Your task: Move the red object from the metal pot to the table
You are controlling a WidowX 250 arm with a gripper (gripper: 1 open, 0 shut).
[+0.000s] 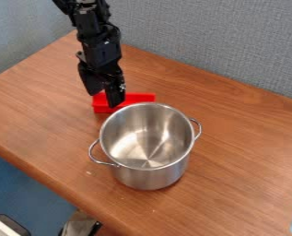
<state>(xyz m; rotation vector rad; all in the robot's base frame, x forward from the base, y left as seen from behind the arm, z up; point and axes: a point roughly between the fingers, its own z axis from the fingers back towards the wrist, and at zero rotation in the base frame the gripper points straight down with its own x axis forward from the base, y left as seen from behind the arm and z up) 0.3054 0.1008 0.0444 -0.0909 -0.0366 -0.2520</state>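
wall: blue-grey, behind | floor: blue | dark object: bottom-left corner

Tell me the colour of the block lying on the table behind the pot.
Bright red block, seen best in the camera view, its only view.

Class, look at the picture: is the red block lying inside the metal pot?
No. The red block lies on the table behind the pot, which looks empty.

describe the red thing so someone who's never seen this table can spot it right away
On the brown wooden table stands a shiny metal pot. Directly behind the pot, on the tabletop, lies the red object, a low flat block under the open black pincer. It is the only bright red item in view.
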